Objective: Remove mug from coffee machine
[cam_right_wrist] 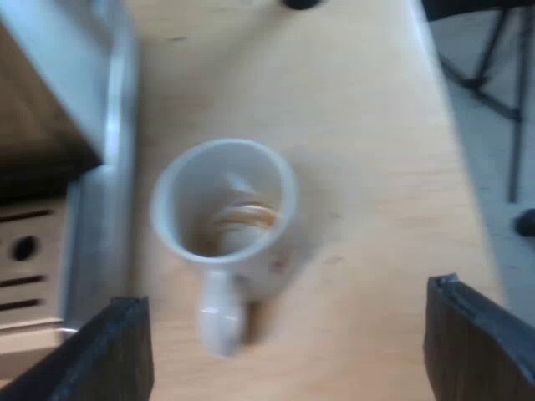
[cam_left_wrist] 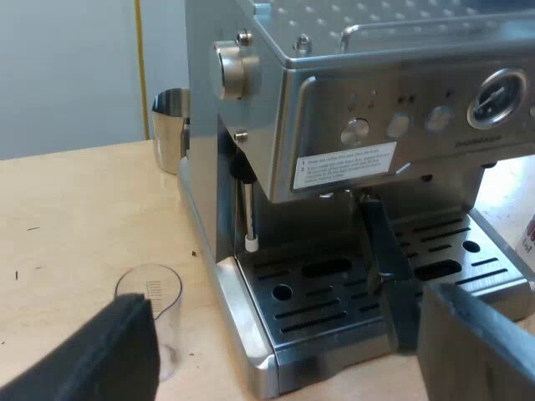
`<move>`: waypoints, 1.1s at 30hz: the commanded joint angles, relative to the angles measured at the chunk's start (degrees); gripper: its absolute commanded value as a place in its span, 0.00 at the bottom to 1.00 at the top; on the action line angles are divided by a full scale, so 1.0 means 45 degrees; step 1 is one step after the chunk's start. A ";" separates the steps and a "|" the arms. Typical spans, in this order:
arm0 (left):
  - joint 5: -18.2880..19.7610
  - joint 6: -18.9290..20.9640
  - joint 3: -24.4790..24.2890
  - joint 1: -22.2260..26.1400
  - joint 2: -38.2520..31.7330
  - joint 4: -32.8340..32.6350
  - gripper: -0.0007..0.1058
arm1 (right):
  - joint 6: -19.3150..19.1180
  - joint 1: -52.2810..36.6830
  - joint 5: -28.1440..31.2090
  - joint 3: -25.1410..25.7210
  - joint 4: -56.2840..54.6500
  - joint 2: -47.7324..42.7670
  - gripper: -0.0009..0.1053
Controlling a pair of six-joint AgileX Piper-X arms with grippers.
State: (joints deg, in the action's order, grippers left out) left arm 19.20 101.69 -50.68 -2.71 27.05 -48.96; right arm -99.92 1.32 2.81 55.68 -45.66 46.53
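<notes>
Your right gripper (cam_right_wrist: 292, 351) hangs with its fingers spread wide and nothing between them. The mug (cam_right_wrist: 226, 225) stands upright on the table (cam_right_wrist: 359, 125) at twelve o'clock, just beside the drip tray (cam_right_wrist: 33, 251), with its handle (cam_right_wrist: 221, 322) pointing back at six. It sits off the machine, so I'd call the job nearly done. Your left gripper (cam_left_wrist: 284, 351) is spread and empty too, facing the espresso machine (cam_left_wrist: 376, 125) near the measuring glass (cam_left_wrist: 155, 313), likely parked clear.

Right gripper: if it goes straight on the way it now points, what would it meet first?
Probably the white mug, standing on the table beside the machine's drip tray; depth is unclear.
</notes>
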 commanded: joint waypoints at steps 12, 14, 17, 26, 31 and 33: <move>-0.0547 -0.0055 -0.0125 0.0013 -0.1386 -0.1298 0.63 | -0.1187 -0.0530 -0.0105 0.0131 -0.0787 -0.3812 0.65; -0.0878 -0.0055 -0.0125 0.0013 -0.1799 -0.1620 0.63 | -0.1187 -0.0530 -0.0105 0.0131 -0.0873 -0.4564 0.65; -0.0997 -0.0055 -0.0125 0.0013 -0.2441 -0.1926 0.63 | -0.1187 -0.0530 -0.0105 0.0131 -0.1238 -0.5513 0.65; -0.1699 -0.0359 -0.0125 0.0013 -0.4432 -0.2242 0.63 | -0.1168 -0.0530 -0.0105 -0.0074 -0.2583 -0.7820 0.65; -0.1760 -0.0359 -0.0125 0.0013 -0.5338 -0.2642 0.63 | -0.1168 -0.0530 -0.0105 -0.0631 -0.2893 -0.9070 0.65; -0.1760 -0.0359 -0.0125 0.0013 -0.5650 -0.2962 0.63 | -0.1168 -0.0530 -0.0105 -0.0895 -0.2964 -0.9522 0.65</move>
State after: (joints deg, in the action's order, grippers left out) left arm 11.97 100.28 -50.95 -2.71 1.82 -62.20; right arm -104.42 -0.93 2.60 51.47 -58.98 4.17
